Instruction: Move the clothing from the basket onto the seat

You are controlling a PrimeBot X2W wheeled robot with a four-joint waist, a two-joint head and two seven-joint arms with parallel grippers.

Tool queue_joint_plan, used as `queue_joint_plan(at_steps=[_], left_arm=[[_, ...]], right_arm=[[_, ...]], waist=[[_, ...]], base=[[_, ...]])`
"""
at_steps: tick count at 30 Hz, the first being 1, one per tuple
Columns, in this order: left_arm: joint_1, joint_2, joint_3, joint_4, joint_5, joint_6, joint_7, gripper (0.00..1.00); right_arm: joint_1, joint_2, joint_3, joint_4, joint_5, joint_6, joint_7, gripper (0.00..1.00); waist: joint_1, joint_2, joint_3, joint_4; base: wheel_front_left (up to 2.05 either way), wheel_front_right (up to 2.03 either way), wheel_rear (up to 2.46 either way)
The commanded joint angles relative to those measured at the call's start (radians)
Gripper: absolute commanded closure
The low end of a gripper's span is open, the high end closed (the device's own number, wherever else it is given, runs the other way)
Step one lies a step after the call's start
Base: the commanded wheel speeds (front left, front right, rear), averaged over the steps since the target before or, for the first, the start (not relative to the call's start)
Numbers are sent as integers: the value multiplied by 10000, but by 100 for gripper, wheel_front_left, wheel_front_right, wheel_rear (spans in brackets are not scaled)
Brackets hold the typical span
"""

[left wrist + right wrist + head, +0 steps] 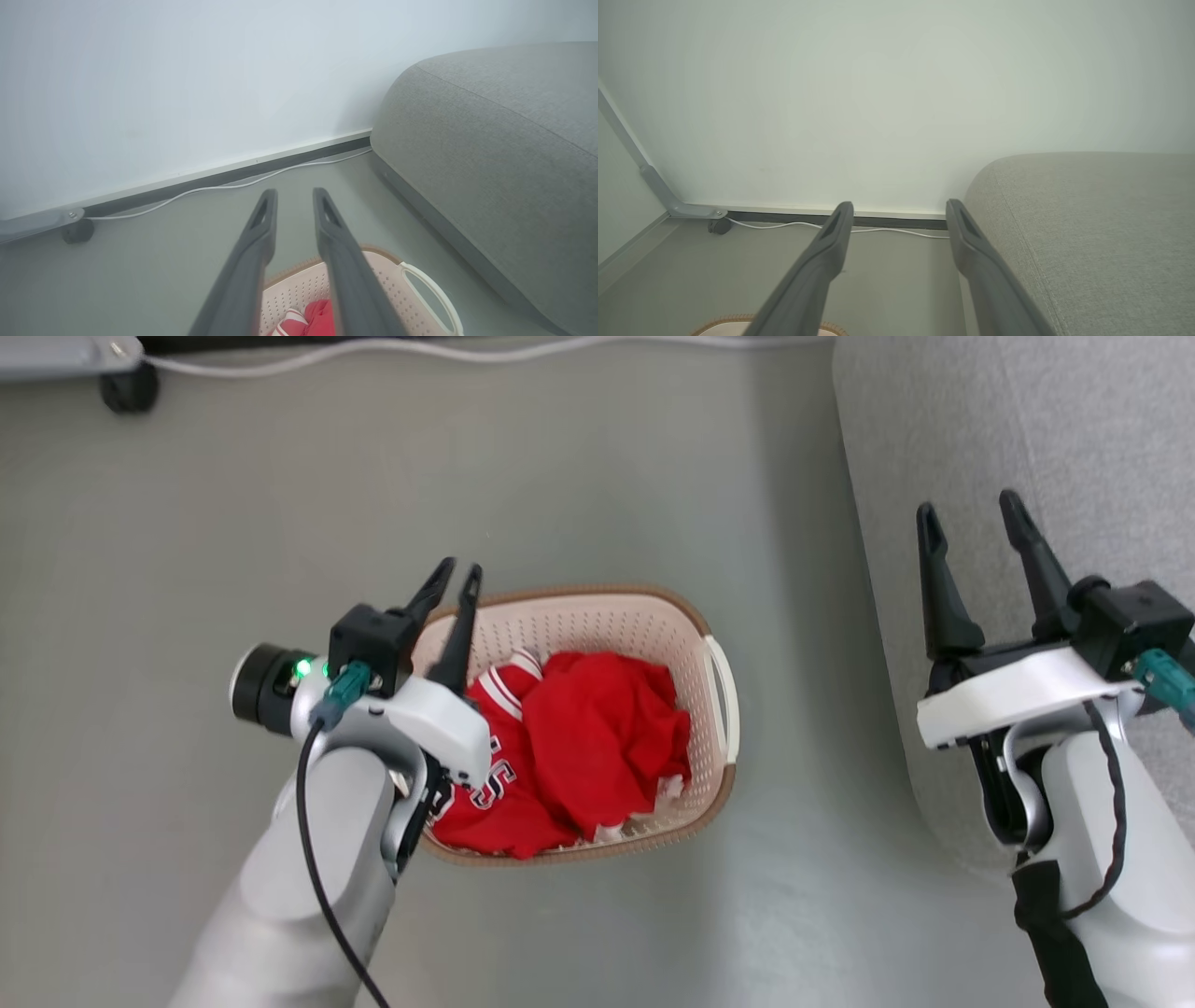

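Looks like a living-room corner to me, or at least a room done up as one: a big grey fabric sofa [1027, 448] runs up to a plain white wall [187, 70], and a laundry basket [579, 602] of red clothing [597, 728] sits on the smooth grey floor [280, 523]. The loose white cable [210, 188] trailing along the skirting board [224, 176] and a grey metal frame [656, 184] on a caster [129, 390] make it feel a bit staged, though.

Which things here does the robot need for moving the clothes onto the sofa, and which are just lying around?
For the job:
- the red clothing
- the basket it lies in
- the grey seat
- the left gripper and the right gripper

Just lying about:
- the white cable along the wall
- the black caster wheel
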Motion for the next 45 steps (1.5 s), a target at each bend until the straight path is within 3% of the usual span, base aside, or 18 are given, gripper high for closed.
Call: queue_joint_plan(at_steps=[1, 27, 35, 45], left_arm=[[474, 201, 552, -632, 118, 56, -59, 0], [5146, -109, 4856, -3414, 946, 37, -60, 0], [5955, -287, 5505, -3865, 1104, 11, -60, 0], [6141, -358, 5540, -3910, 1171, -22, -60, 0]], right_arm=[[341, -19, 142, -137, -14, 71, -103, 0], [2625, -11, 106, -243, -62, 71, -103, 0], [2958, 87, 110, -422, -100, 71, -103, 0], [3043, 149, 55, -468, -124, 71, -103, 0]], waist=[[0, 0, -741, 254], [0, 0, -3809, 509], [0, 0, -4062, 463], [0, 0, -4016, 407]], base=[[0, 0, 0], [0, 0, 0], [0, 0, 0], [0, 0, 0]])
